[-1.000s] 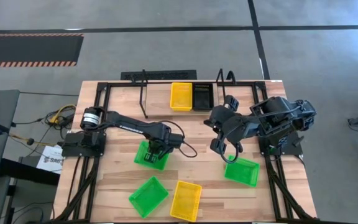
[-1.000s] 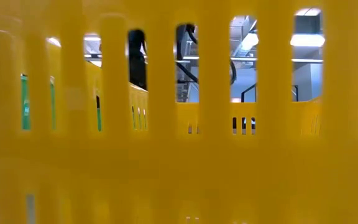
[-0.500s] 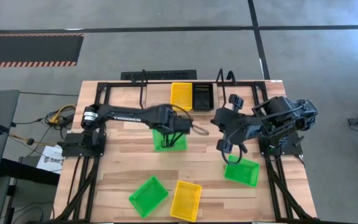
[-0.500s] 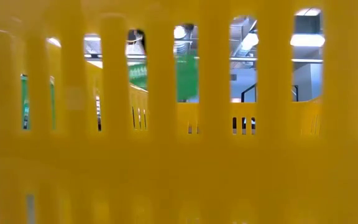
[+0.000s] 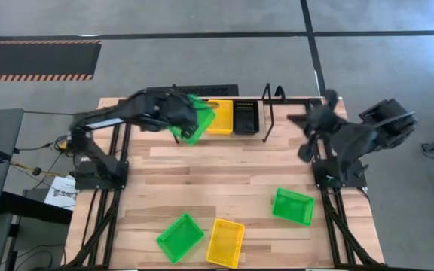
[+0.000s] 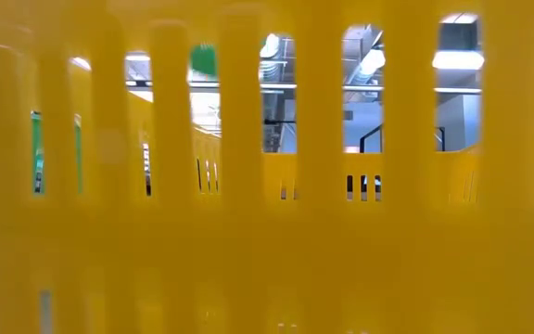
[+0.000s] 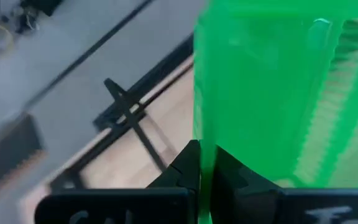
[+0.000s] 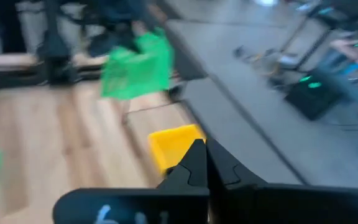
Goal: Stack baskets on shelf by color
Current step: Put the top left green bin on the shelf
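Note:
My left gripper (image 5: 184, 118) is raised above the table's far left, shut on a bright green basket (image 5: 196, 120) that hangs tilted just left of the yellow basket (image 5: 219, 117) and the black basket (image 5: 246, 117) on the wire shelf (image 5: 268, 113). The same green basket (image 7: 272, 93) fills the right half of the left wrist view. My right gripper (image 5: 307, 144) is shut on nothing, drawn back above the table's right side. A yellow basket wall (image 6: 267, 232) blocks almost all of the low view. My left gripper pinches one thin wall of the green basket (image 7: 202, 163) between its two fingers, at that wall's edge. The basket is lifted clear of the table and tipped onto its side, standing up beyond the fingertips.
On the table's near half lie two green baskets (image 5: 292, 206) (image 5: 179, 237) and a yellow basket (image 5: 225, 242). The black tube frame (image 5: 119, 113) runs around the table's edges. Bare wood lies across the middle.
My left gripper has lifted the green basket off the middle of the table, carried it up and toward the far edge beside the shelf, and rolled, so the basket went from flat to tipped on its side. My right gripper has drawn back toward the table's right edge.

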Motion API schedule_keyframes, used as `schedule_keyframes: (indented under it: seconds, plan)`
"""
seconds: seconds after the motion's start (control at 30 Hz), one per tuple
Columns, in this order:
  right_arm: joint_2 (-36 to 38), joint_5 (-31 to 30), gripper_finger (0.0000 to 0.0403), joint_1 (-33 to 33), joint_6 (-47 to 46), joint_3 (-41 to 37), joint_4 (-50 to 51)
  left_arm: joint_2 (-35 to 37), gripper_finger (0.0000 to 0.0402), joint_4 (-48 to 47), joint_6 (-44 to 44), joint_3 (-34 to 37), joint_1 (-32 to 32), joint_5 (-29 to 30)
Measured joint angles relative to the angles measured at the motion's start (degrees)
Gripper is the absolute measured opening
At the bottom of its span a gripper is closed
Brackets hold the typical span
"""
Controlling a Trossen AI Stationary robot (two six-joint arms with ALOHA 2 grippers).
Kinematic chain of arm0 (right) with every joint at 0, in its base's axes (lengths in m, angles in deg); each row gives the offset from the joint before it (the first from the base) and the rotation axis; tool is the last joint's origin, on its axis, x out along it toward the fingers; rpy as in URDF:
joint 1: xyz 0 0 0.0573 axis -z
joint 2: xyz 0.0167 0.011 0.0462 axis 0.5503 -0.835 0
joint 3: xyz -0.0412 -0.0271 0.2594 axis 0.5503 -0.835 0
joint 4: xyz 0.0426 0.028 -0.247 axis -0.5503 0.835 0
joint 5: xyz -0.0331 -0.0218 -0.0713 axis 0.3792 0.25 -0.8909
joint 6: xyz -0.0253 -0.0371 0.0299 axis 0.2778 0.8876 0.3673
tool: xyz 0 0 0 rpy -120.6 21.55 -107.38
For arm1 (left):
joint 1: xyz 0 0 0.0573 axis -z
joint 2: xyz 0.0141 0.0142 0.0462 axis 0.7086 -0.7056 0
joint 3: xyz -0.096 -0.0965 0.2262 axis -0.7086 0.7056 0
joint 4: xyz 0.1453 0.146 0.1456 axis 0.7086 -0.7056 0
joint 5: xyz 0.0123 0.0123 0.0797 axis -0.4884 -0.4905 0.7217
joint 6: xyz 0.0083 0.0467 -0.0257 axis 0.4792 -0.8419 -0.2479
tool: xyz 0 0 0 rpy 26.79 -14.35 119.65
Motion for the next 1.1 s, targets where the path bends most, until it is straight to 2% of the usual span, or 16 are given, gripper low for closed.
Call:
schedule_keyframes:
  seconds: [0.17,0.3,0.5,0.67,0.83,1.1]
  plan:
    - [4.32,-9.83,0.0001,-0.55,-4.50,-6.87,0.10,5.83,0.0000,2.51,9.68,8.13,-0.43,0.23]
    - [7.04,-16.92,0.0001,1.36,-11.92,-14.34,0.04,9.47,0.0000,11.75,11.74,17.22,-0.41,-2.31]
    - [8.36,-14.26,0.0001,6.09,-20.27,-23.82,0.04,10.98,0.0000,34.05,7.11,29.89,-1.45,-11.17]
    - [8.32,-9.48,0.0000,9.28,-21.44,-26.86,0.04,10.80,0.0000,45.48,6.83,36.45,-5.27,-16.72]
    - [8.38,-8.27,0.0001,11.13,-16.37,-26.87,0.00,10.82,0.0000,46.17,11.47,37.45,-10.65,-15.55]
    - [12.48,-6.63,0.0001,12.98,-10.92,-26.87,0.02,10.83,0.0000,38.97,20.16,37.43,-16.16,-15.56]
